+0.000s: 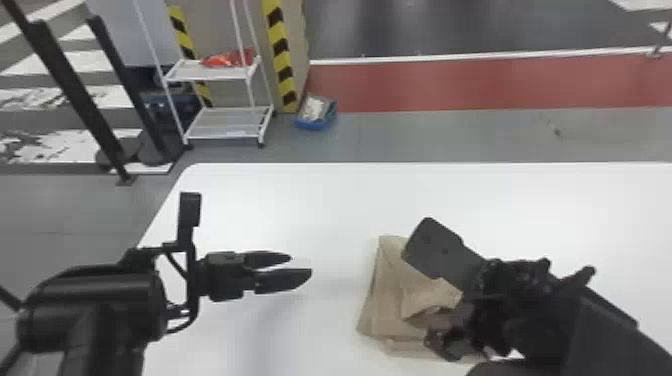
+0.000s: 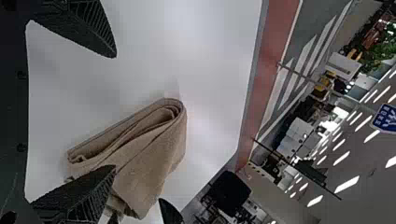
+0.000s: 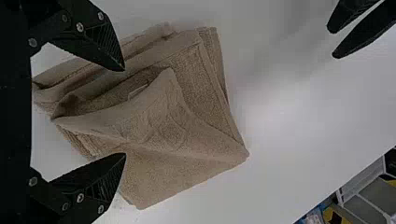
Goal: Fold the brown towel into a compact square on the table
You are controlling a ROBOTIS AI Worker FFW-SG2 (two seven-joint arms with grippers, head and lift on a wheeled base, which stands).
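Rt. arm [image 1: 575, 320] looms nearest at near right, w/ its rt. gripper [image 1: 425, 295] over the brown towel [image 1: 387, 295], jaws wide apart; contact w/ the cloth can't be confirmed. Towel lies folded in layers, rt. of ctr. on the near part of the white table [image 1: 325, 200], a pointed flap across its top. Lt. gripper [image 1: 301, 265], jaws also apart, hangs lt. of the towel, well clear of it. Beyond the table, far lt., stands a white cart [image 1: 205, 75] w/ a blue bin [image 1: 307, 124] just beside it.
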